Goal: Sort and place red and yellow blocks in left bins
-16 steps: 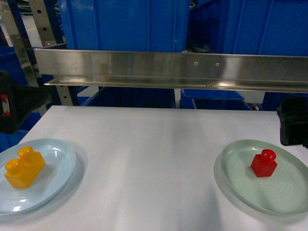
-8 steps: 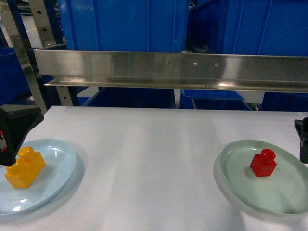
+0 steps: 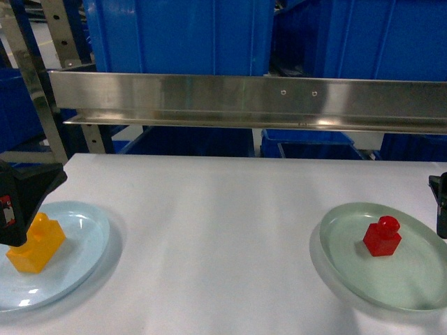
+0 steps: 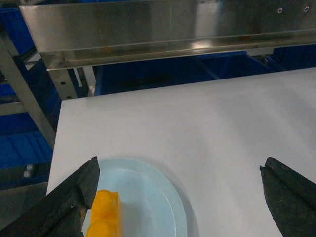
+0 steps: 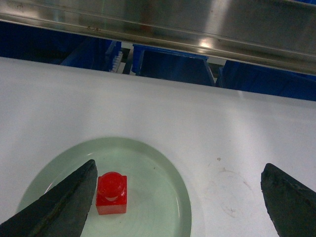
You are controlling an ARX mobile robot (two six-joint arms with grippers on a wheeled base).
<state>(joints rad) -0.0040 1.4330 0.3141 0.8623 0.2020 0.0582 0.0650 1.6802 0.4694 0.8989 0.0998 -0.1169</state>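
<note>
The orange-yellow block [image 3: 38,246] lies on a pale blue plate [image 3: 91,237] at the table's front left. My left gripper [image 3: 28,202] hovers over its left end, open; in the left wrist view the block [image 4: 104,217] sits just inside the left finger of that gripper [image 4: 178,167]. On a pale green plate [image 3: 349,269] at the front right stands the red block [image 3: 382,236]. Only a sliver of my right gripper [image 3: 440,206] shows at the right edge. The right wrist view has the red block [image 5: 111,193] beside the left finger of the open gripper [image 5: 178,168]. Large blue bins [image 3: 181,35] stand behind.
A steel shelf rail [image 3: 244,101] runs across the back above the white table [image 3: 223,230], with a slotted upright post [image 3: 35,91] at the left. More blue crates [image 3: 314,143] sit below the rail. The table's left edge [image 4: 54,158] is close to the blue plate.
My left gripper has dropped down over the yellow block's left end. The right gripper has slid towards the right edge of the head view. Both blocks stay on their plates.
</note>
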